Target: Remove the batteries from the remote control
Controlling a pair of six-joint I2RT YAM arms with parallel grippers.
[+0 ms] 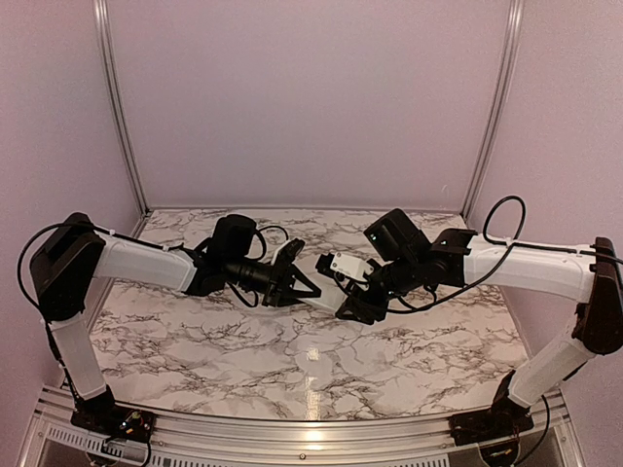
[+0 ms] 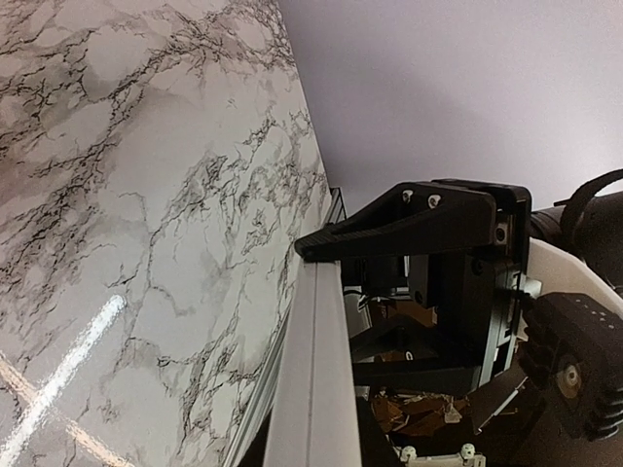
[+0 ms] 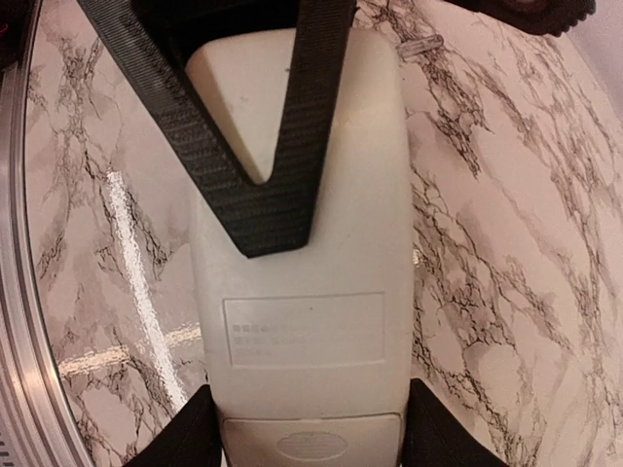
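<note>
White remote (image 1: 319, 295) hangs between the two arms over the marbled surface (image 1: 195, 336), its labelled face toward the right wrist camera. On the near end, the right claw (image 3: 307, 423) is clamped, one finger on each long edge. At the far end, the left claw (image 1: 295, 282): one black finger (image 3: 292, 204) lies across the face. The claw's most likely clamped.

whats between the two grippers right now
The remote control. The top view shows it bridging the left gripper and right gripper; the right wrist view shows the right fingers at its sides and a left finger across its face.
</note>
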